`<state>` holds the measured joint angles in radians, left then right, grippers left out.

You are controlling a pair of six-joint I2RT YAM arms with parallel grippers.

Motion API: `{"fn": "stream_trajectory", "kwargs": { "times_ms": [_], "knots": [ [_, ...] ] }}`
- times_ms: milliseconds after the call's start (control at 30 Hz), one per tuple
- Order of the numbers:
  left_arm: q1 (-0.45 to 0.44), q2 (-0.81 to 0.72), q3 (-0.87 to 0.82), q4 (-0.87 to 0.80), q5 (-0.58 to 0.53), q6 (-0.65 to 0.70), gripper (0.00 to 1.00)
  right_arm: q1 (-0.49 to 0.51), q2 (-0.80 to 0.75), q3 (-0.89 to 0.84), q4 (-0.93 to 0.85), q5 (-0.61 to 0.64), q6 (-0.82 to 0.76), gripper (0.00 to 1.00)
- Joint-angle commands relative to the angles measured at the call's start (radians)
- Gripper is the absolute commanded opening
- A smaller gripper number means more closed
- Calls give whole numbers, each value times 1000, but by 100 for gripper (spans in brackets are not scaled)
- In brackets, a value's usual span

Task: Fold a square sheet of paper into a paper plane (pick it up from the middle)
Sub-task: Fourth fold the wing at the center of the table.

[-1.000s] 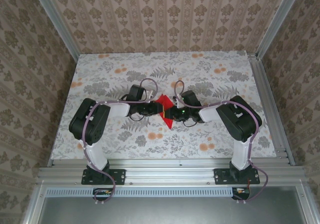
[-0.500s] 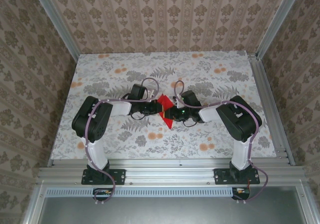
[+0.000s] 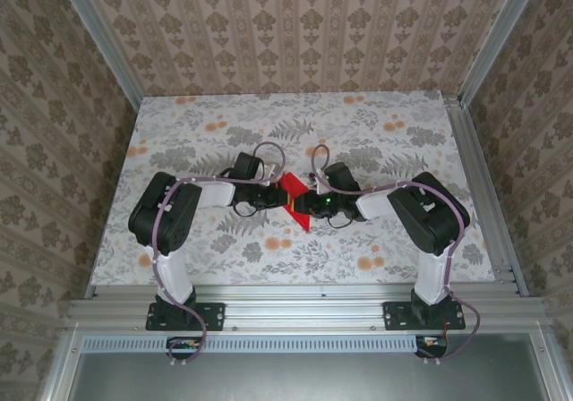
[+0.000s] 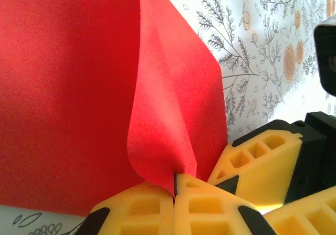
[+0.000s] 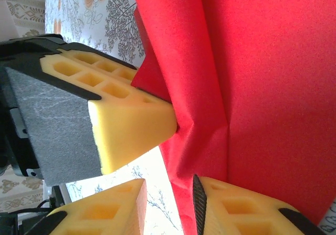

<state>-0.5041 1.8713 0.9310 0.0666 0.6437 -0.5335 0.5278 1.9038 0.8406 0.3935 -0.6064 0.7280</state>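
I'm holding the left gripper [image 4: 175, 181] pinched shut on a raised fold of the square sheet of paper [image 3: 290, 186] at mid-table. The right gripper [image 5: 169, 189] is sitting parted around the sheet's edge.

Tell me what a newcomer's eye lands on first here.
The bright red square sheet of paper, mid-table between both arms, stands out against the floral table. Close up, the left gripper pinches a curled fold of it, while the right gripper stands open around its edge.
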Motion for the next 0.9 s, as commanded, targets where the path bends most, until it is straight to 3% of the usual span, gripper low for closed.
{"fn": "stream_trajectory", "kwargs": {
  "times_ms": [0,867],
  "knots": [
    [-2,7,0,-46,-30,45,4,8,7,-36,-87,37,-15,34],
    [3,73,10,-89,-60,102,2,12,-114,-44,-130,-31,-29,33]
  ]
}}
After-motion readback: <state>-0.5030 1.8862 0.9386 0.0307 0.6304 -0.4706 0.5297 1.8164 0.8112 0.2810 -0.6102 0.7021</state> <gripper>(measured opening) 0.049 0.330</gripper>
